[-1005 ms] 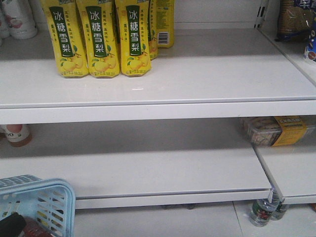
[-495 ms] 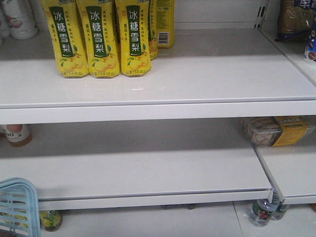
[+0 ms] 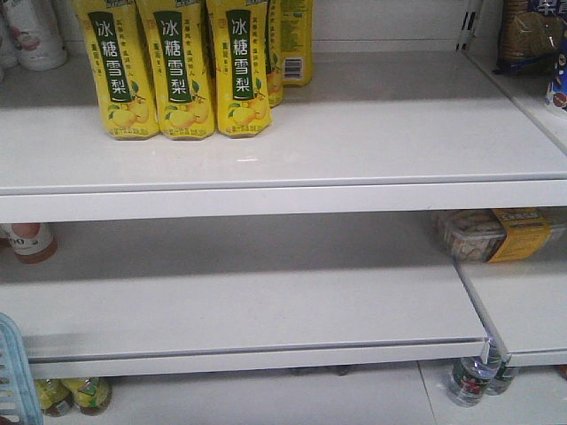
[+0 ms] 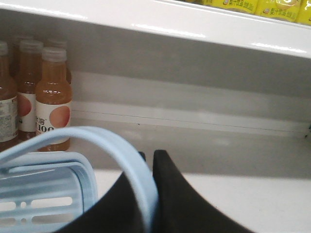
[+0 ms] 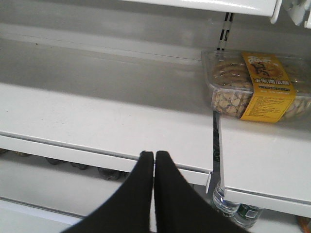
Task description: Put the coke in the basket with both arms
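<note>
Cannot find the coke in any view now, so nothing to say of its red body or white script. May sit down inside the basket [image 3: 9, 376], but only a sliver of the pale blue slotted wall shows at the lower left edge of the front view, with nothing of the inside, so cannot tell.

In the left wrist view, more of the basket: rounded rim and slotted side at lower left, with one hoop handle [image 4: 112, 150] arching up and running down between the black fingers of the left gripper [image 4: 149, 158]. Clamped on that handle, with almost no gap beyond the strap itself. Right gripper [image 5: 154, 154] pressed fully together on nothing, hanging in front of the middle shelf [image 5: 97, 121].

Risks, as a judgement:
- Held by one thin handle only, so likely to swing or tilt; with a bottle inside, could tip it over or roll it against the wall.
- Smooth strap in flat fingers, so could slide along the grip or slip out under load.
- Close to the shelf edge and to the orange juice bottles [image 4: 53, 97]; a swing that way could knock one down.
- Basket almost out of the front view, so little to check its position by.

Farther out: yellow drink bottles [image 3: 177, 71] on the top shelf, a clear snack box [image 5: 252, 87] to the right, small bottles [image 3: 71, 394] under the lowest shelf.
</note>
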Available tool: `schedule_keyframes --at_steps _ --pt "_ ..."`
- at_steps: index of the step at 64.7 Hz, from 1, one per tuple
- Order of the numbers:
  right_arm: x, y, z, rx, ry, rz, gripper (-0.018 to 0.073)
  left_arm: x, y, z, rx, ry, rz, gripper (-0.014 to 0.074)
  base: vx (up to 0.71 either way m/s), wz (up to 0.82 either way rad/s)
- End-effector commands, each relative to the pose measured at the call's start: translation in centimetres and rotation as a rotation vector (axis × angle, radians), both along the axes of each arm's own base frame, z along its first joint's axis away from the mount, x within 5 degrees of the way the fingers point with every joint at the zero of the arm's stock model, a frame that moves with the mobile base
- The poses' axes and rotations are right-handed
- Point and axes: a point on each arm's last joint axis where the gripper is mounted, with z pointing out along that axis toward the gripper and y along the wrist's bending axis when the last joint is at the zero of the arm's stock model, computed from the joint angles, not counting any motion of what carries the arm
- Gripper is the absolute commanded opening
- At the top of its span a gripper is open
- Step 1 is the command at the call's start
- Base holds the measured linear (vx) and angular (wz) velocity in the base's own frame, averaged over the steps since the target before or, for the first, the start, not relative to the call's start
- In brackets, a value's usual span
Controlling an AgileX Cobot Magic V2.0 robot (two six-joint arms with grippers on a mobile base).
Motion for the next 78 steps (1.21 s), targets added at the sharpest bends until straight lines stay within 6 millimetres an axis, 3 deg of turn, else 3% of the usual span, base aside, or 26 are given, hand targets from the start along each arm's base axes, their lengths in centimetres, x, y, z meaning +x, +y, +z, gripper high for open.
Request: schedule_keyframes --at_steps 1,26,78 --pt "0.26 -0.08 1.41 0.013 -0.084 -0.015 -0.0006 -0.19 0.07 1.45 0.064 -0.182 0.010 -0.0006 0.00 0.00" --pt "0.26 -0.08 1.41 0.013 -0.084 -0.015 -0.0006 -0.31 0.19 2.23 0.106 -0.271 0.028 -0.0006 0.00 0.00" --pt "0.26 -0.08 1.41 0.013 -0.084 -0.015 -0.0006 -0.30 0.18 2.18 0.108 -0.263 0.027 -0.0006 0.00 0.00"
